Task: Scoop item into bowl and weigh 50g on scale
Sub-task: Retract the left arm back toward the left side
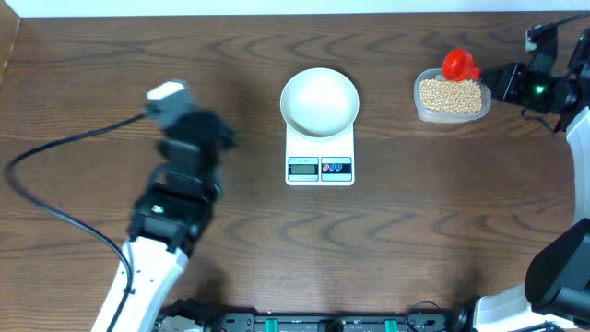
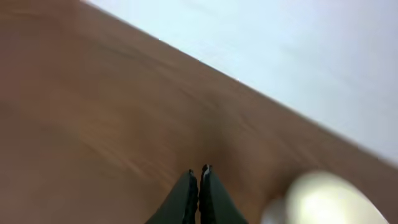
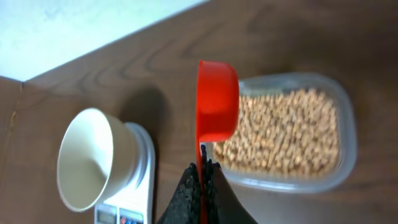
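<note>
Overhead: white bowl point(image 1: 319, 100) sits on scale point(image 1: 320, 169), mid bench. Beans point(image 1: 452, 96) fill clear tub point(image 1: 452, 119) at far right, red scoop point(image 1: 458, 65) at its far edge.
Left wrist: left gripper point(image 2: 199, 179) fingers pressed together, empty, over bare bench.
Right wrist: right gripper point(image 3: 203, 177) fingers pinch scoop handle, cup beside tub.
Beans look light and loose and likely roll. Scoop looks stiff, so the handle grip suits. Keep cup level.

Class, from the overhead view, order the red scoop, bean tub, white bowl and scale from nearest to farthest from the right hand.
1. Red scoop, held in the right hand.
2. Bean tub, beside the scoop, far right.
3. White bowl and scale, table centre: too close to call.
</note>
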Available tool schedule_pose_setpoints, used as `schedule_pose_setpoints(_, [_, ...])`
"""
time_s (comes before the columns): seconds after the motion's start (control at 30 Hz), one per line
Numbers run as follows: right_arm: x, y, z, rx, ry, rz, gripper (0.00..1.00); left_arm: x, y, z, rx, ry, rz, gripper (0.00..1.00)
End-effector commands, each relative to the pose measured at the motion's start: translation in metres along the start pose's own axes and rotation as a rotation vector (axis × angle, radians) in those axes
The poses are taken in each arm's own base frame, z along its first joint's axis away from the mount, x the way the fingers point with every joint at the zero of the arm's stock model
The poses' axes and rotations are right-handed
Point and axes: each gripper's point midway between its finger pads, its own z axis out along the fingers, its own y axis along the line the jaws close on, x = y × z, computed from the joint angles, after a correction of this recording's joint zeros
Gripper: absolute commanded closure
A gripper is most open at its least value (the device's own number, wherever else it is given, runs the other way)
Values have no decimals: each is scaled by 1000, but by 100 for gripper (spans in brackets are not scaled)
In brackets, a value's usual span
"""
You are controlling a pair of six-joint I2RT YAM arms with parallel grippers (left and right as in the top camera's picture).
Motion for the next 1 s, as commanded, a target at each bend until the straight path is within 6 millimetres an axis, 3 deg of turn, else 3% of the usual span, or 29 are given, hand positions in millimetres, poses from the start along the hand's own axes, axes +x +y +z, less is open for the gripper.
schedule_pose_setpoints(0.0, [-22,1,-6,0,-78,-67,99,-37,72,20,-259,-121,-114,93])
schedule_pose_setpoints(0.17, [-72,10,-15,-14,-272,-125,99,-49,136,45,-436,-151,-185,93])
schedule_pose_setpoints(0.27, [-100,9,-24,4,-389,-67,99,-48,162,61,-497,-159,-240,92])
schedule_pose_setpoints(0.4, [-119,-5,-34,78,-482,20,99,-42,168,91,-462,-141,-266,93])
schedule_pose_setpoints(0.5, [-122,-7,-36,94,-501,30,99,-42,165,100,-445,-145,-270,93])
schedule_pose_setpoints(0.67, [-120,-8,-35,94,-491,36,99,-34,147,110,-343,-90,-274,93])
schedule_pose_setpoints(0.77, [-113,-4,-30,79,-455,14,99,-25,123,116,-230,-31,-264,93])
schedule_pose_setpoints(0.83, [-93,-2,-17,96,-362,-62,99,-5,74,118,-48,74,-197,93])
schedule_pose_setpoints(0.97, [-64,1,-4,101,-242,-106,99,35,21,106,67,200,-76,93])
